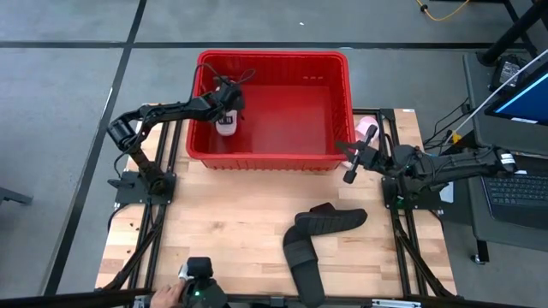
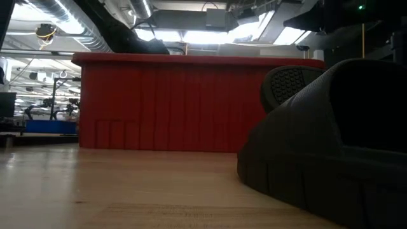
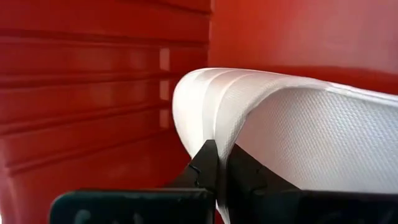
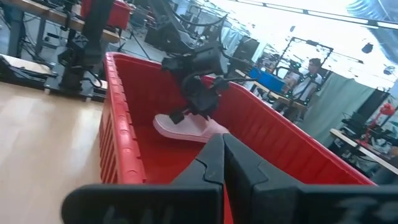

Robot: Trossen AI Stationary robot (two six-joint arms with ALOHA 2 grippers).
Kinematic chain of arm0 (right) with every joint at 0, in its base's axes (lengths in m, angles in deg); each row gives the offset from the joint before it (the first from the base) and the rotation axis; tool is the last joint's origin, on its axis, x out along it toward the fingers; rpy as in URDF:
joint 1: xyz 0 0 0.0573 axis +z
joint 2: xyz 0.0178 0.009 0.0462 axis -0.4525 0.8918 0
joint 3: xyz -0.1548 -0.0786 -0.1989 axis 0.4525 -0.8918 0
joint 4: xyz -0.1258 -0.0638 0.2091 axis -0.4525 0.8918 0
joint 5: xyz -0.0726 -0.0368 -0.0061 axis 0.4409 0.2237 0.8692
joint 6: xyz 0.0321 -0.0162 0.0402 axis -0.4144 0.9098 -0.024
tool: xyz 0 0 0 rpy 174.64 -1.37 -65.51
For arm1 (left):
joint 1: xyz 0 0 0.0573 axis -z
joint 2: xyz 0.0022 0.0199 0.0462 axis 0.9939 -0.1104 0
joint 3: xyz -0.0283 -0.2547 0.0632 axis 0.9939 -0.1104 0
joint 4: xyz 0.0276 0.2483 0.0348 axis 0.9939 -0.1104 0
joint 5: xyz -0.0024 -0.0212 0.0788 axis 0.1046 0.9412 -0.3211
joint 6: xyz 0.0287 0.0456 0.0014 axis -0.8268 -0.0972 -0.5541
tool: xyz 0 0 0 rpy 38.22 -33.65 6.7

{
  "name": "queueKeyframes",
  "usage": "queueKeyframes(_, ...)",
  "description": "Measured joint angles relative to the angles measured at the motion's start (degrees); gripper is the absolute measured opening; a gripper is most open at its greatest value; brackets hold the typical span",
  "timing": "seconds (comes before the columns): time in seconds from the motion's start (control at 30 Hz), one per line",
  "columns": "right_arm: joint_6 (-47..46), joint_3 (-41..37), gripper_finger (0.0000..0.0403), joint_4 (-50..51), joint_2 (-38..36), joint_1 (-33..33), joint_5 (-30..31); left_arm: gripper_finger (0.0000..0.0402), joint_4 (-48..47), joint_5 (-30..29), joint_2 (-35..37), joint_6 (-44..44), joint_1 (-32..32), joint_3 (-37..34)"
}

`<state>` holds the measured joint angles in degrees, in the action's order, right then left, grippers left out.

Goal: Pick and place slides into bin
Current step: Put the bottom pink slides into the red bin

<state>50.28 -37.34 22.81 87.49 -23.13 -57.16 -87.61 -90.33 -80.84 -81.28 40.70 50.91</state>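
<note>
The red bin [image 1: 342, 85] stands at the table's far middle. My left gripper [image 1: 228, 106] reaches into its left part and is shut on a pale pink slide [image 1: 225, 127], which also shows in the right wrist view [image 4: 186, 129]. A second pale pink slide [image 1: 367, 132] lies on the table by the bin's right wall. Two black slides [image 1: 330, 220] [image 1: 303, 261] lie on the table's near right; one fills the low view's right [image 2: 331, 146]. My right gripper [image 1: 349, 169] is shut and empty at the bin's near right corner. My left gripper pinches the pale pink slide by a thin rounded edge [image 3: 208, 118] between its two fingers. The fingers [image 4: 198, 93] come from above, slanting down into the bin. The slide sits low over the bin's floor; I cannot tell whether it touches it.
The bin's near wall [image 2: 172, 105] rises between the table's free wood and the bin's inside. A person's hand [image 1: 167, 295] with a small device [image 1: 199, 287] is at the table's near edge. Bare wood lies at the near left [image 1: 197, 222].
</note>
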Motion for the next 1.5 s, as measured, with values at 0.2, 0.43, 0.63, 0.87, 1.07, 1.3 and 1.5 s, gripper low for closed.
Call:
queueKeyframes(0.2,0.00,0.00,0.0007,-0.10,0.00,-2.28,-0.02,0.0003,-4.69,1.67,0.00,3.40,0.04,0.00)
queueKeyframes(0.43,0.02,0.00,0.0007,-0.20,0.00,-4.44,-0.02,0.0003,-7.14,2.77,0.02,5.21,0.04,0.00)
queueKeyframes(0.63,0.00,0.00,0.0007,-0.22,0.00,-5.31,-0.02,0.0003,-10.05,3.27,0.01,6.45,0.04,0.00)
queueKeyframes(0.87,0.00,0.00,0.0007,-0.22,0.00,-5.49,-0.04,0.0003,-10.13,5.06,-0.87,7.98,-0.59,0.01)
queueKeyframes(1.07,-0.02,0.00,0.0007,-0.12,0.00,-5.49,-0.04,0.0003,-9.77,4.85,-2.91,8.01,-1.11,0.06)
queueKeyframes(1.3,-0.02,0.00,0.0007,-0.04,0.02,-5.49,-0.07,0.0003,-10.56,6.72,-3.08,8.00,-1.14,0.11)
queueKeyframes(1.5,-0.02,0.00,0.0007,-0.02,0.02,-5.49,-0.07,0.0008,-11.00,7.00,-3.13,8.01,-1.14,0.11)
